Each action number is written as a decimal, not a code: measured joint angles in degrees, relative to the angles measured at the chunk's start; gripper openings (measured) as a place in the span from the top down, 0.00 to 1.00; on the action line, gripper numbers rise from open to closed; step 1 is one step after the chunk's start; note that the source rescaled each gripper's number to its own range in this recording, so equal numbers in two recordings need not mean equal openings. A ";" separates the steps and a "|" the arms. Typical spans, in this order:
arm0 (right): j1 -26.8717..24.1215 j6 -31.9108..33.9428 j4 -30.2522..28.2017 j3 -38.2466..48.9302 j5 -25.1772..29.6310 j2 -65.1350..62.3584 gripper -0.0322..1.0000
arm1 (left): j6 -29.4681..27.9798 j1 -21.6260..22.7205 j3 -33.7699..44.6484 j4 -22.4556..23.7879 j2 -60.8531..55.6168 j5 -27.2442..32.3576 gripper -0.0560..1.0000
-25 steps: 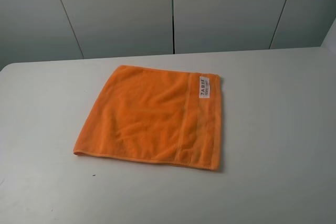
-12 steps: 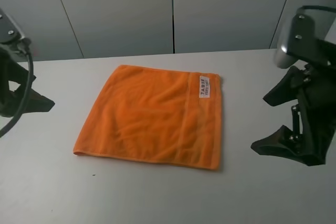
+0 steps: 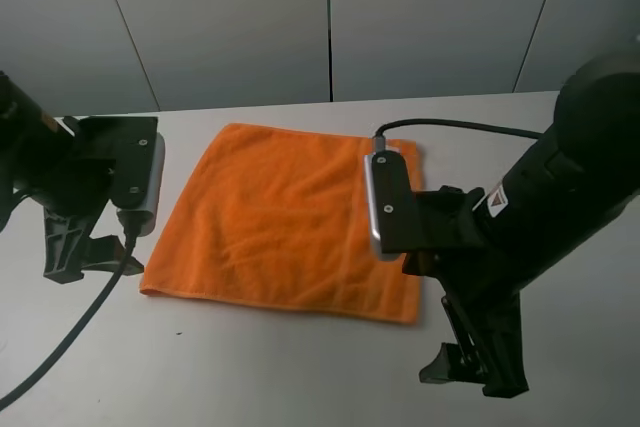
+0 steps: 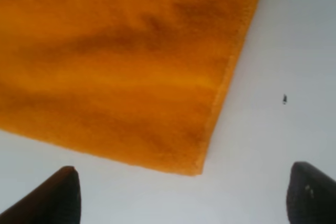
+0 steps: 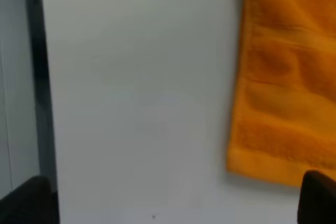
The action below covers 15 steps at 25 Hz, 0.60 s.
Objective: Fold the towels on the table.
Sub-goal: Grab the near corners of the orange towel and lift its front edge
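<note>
Towel (image 3: 290, 222) lies flat mid-worktop (image 3: 300, 377), nearer the far edge. It looks soft, light and floppy and will likely sag on you, so pinch the two corners facing the near edge. Left claw (image 4: 184, 200) and right claw (image 5: 173, 200) are spread wide, empty.

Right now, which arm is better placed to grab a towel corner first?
Left, probably: the left claw is open with a towel corner centred between its tips; the right claw, also open, has its corner nearer one tip.
</note>
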 joint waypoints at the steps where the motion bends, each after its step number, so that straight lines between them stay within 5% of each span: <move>1: 1.34 0.44 -0.42 0.00 -0.75 0.90 0.00 | -0.75 -0.42 0.00 0.56 0.72 0.49 0.00; 6: 4.73 2.43 -1.96 -0.64 -5.61 6.10 0.00 | -3.93 -0.65 0.00 2.30 3.41 1.49 0.00; 15: 5.08 6.13 -3.05 -6.15 -6.27 14.21 0.00 | -4.19 -0.65 0.00 8.53 6.25 -0.55 0.00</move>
